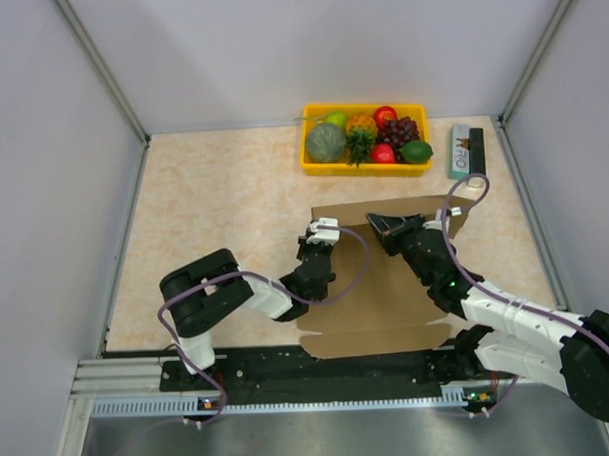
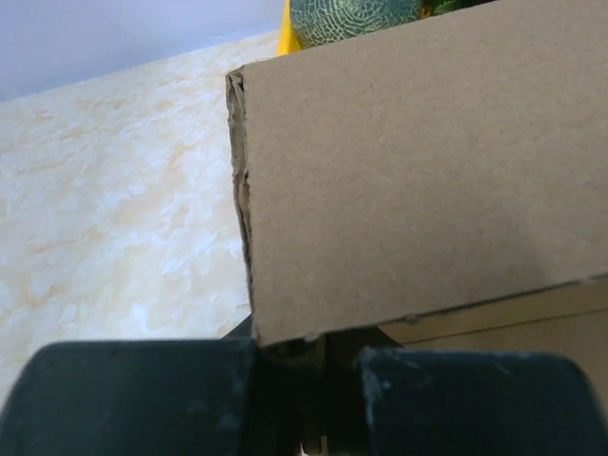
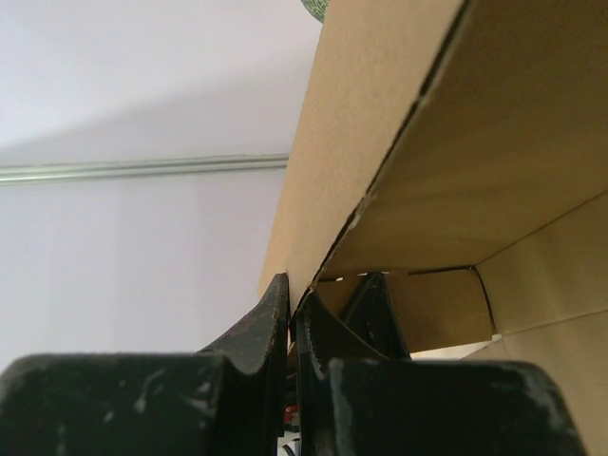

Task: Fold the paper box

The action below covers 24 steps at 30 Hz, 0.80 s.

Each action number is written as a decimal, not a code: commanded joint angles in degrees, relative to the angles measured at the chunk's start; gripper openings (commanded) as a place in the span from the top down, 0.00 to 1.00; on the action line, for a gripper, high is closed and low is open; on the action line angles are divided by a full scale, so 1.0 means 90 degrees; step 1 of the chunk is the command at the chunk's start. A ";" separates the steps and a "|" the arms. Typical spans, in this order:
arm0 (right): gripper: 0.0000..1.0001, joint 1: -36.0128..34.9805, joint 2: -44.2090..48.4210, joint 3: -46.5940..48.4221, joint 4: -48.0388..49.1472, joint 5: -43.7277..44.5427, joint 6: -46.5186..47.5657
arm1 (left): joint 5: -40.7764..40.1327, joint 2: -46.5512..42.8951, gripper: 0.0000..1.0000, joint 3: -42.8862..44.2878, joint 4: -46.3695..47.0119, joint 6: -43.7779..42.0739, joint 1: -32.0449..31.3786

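Note:
The paper box is plain brown cardboard, lying in the middle of the table with one long panel lifted. My right gripper is shut on the top edge of that lifted panel; in the right wrist view its fingers pinch the panel's edge. My left gripper is at the box's left end. In the left wrist view the panel fills the upper right of the frame. Its lower corner sits between my left gripper's jaws, which stand a little apart. The fingertips are hidden behind the cardboard.
A yellow tray of fruit stands at the back of the table, and its melon shows in the left wrist view. A small green, white and black carton lies to the tray's right. Grey walls enclose the table on three sides.

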<state>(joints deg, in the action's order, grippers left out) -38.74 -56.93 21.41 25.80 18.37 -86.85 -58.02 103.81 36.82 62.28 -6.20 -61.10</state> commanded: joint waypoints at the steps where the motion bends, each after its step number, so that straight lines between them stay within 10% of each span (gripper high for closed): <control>1: 1.00 -0.0051 0.0046 -0.0025 -0.0582 -0.0215 0.0119 | -0.0593 0.0447 1.00 0.0361 0.0042 -0.0911 0.0012; 6: 1.00 -0.0051 0.0026 -0.0015 -0.0582 -0.0157 0.0080 | -0.0372 0.0245 0.91 0.0070 0.0503 -0.1012 0.0012; 9: 1.00 -0.0051 -0.0022 -0.0015 -0.0543 -0.0147 0.0118 | -0.0127 -0.0320 0.59 -0.0281 0.0036 -0.0183 0.0031; 12: 1.00 -0.0041 -0.0062 -0.0054 -0.0407 -0.0176 0.0148 | 0.0739 -0.1207 0.02 -0.0643 -0.1085 0.0949 0.0021; 24: 1.00 -0.0041 -0.0149 -0.0250 -0.0162 -0.0137 0.0450 | 0.4092 -0.5721 0.01 -0.2158 -0.3782 0.2904 0.0031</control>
<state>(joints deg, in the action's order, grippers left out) -38.83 -57.30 20.93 26.61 17.91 -86.32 -33.47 62.83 18.33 39.92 12.93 -60.88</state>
